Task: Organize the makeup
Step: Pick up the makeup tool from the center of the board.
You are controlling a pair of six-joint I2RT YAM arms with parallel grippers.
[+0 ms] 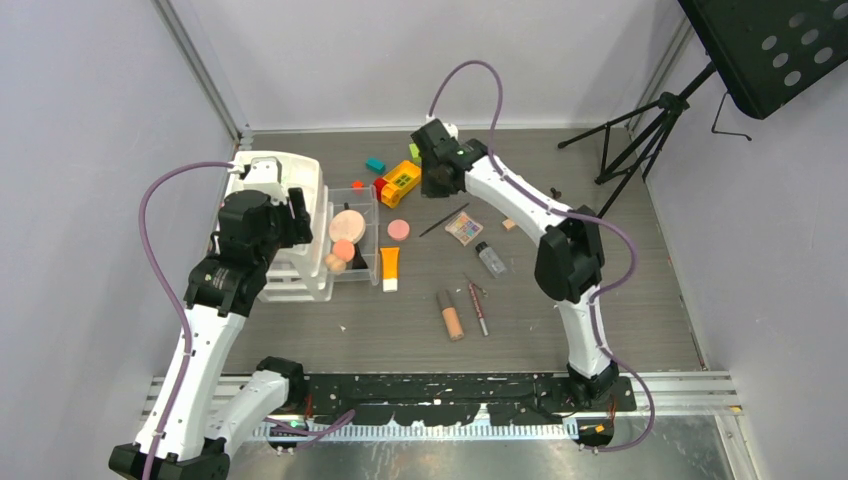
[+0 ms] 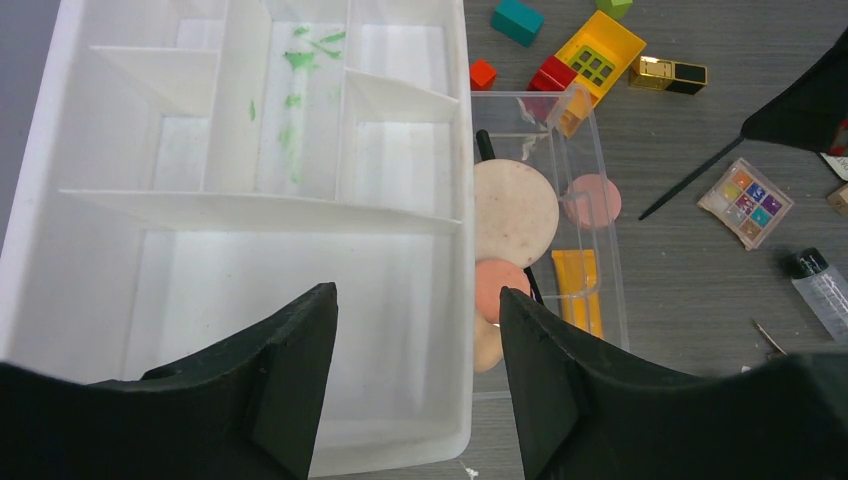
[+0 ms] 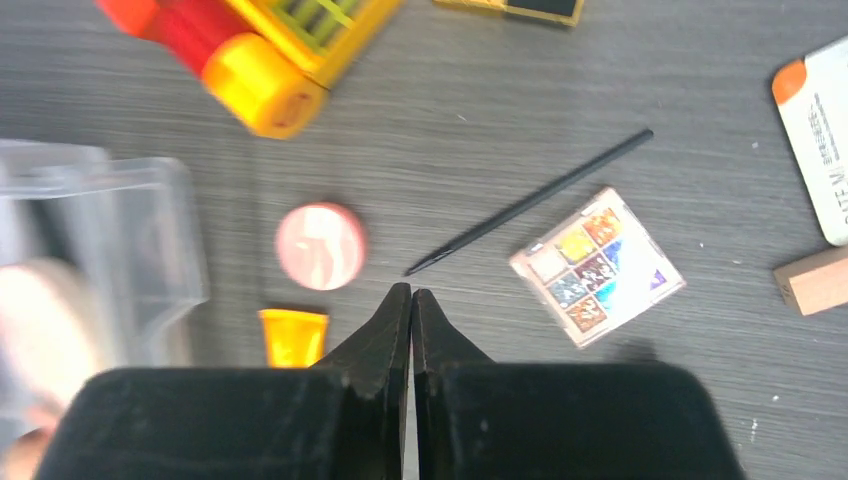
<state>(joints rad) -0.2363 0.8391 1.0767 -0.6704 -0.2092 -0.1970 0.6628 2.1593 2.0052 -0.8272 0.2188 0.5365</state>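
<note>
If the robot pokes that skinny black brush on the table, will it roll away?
Probably a little: the thin black brush looks round and slim, so a sideways nudge may roll it on the flat grey table. It tapers to a point, so it might curve. Lying flat, it looks hard to pinch.

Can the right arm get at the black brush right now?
Probably yes: the black brush lies uncovered on the table just ahead of the right gripper; the shut jaws must open first.
</note>
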